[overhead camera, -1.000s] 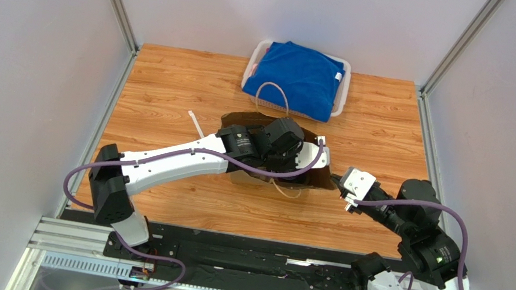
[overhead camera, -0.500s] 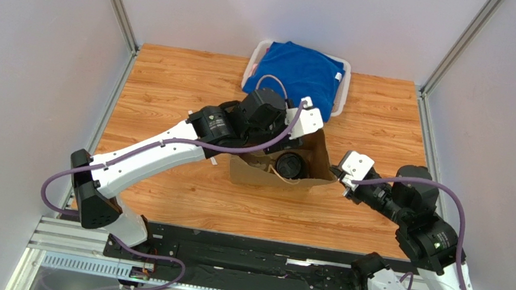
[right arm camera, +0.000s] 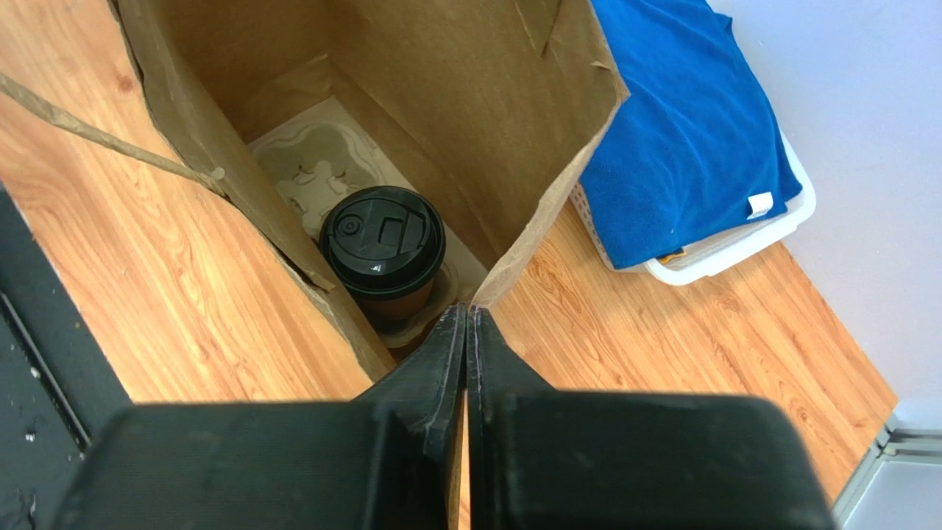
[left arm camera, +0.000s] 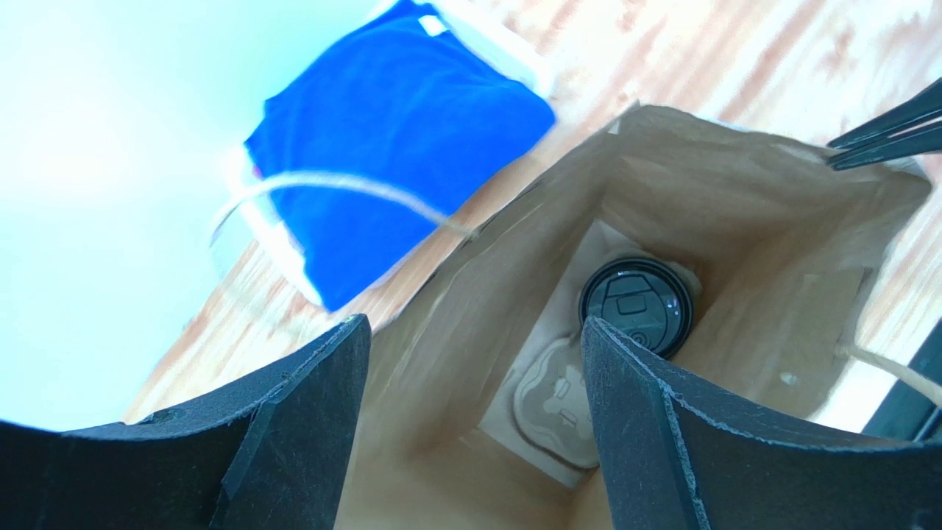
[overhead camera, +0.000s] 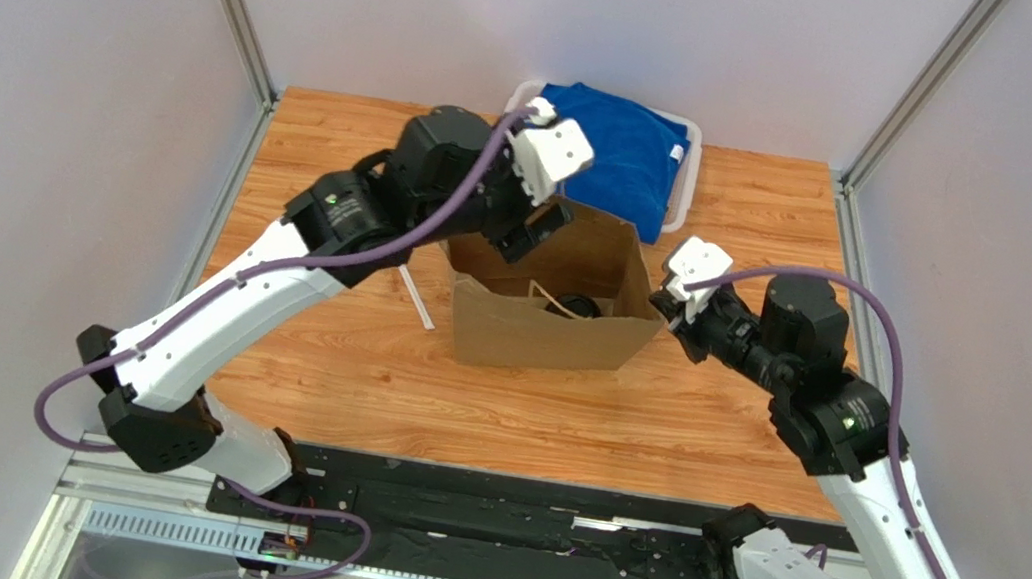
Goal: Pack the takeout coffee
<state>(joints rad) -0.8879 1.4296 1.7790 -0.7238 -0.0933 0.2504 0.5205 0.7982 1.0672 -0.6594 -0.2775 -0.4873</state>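
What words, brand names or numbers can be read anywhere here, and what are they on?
No text can be read in any view.
On the black lid of the coffee cup inside the paper bag: raised moulded marks, too blurred to read.
On the white tag of the blue cloth: too small to show any print.
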